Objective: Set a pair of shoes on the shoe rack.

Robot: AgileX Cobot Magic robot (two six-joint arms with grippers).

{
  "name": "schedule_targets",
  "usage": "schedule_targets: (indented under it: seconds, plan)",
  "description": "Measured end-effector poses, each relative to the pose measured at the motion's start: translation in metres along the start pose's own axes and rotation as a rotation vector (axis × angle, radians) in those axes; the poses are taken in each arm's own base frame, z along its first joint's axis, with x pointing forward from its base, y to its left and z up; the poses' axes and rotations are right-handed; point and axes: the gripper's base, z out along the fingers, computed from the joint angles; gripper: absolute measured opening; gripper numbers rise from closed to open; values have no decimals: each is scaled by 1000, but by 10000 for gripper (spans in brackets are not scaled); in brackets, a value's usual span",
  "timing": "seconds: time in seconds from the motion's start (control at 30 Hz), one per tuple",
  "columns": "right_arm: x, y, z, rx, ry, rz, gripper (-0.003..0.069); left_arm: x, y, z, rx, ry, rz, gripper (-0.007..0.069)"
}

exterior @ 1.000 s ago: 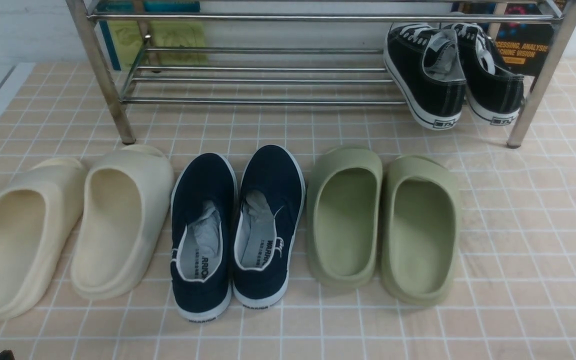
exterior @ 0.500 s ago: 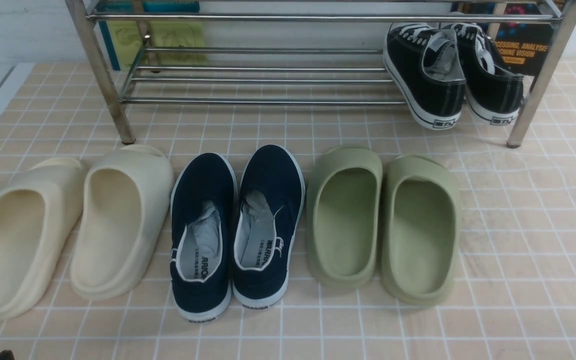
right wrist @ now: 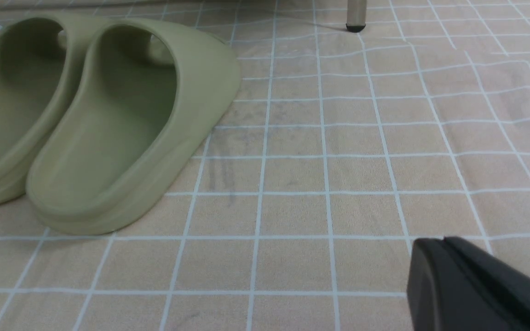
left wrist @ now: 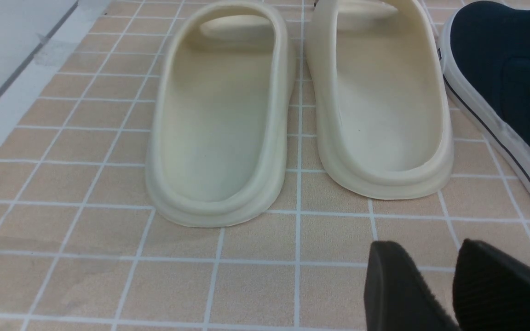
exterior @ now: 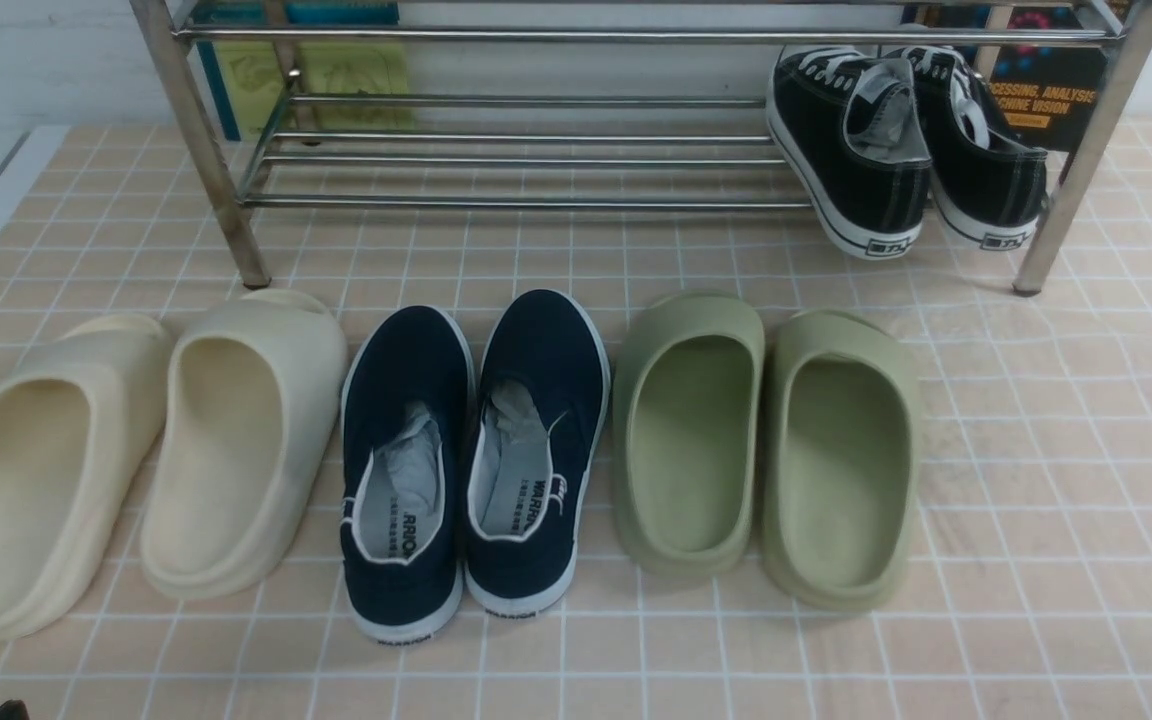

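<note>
the two black sneakers (exterior: 861,150) with white laces sit side by side on the low bars of the shiny shoe rack (exterior: 526,204), at its right end. their toes point to the wall and their heels stick out past the front bar.

on the floor (exterior: 1056,600) in front are three more pairs: cream clogs (exterior: 236,440) on the left, navy slip-ons (exterior: 541,450) in the middle, and green clogs (exterior: 841,460) to the right of them.

the left fingers (left wrist: 430,246) are a little bit apart, with nothing in them. the right fingers (right wrist: 443,241) are closed together and hold nothing.
</note>
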Motion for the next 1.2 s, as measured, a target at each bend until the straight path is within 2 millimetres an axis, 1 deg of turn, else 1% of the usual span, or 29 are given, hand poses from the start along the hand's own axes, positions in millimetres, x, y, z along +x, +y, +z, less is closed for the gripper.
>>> schedule_targets:
  seconds: [1.2]
  plan:
    - [0, 0, 0, 0, 0, 0, 58, 0, 0, 0, 0, 0, 0, 240]
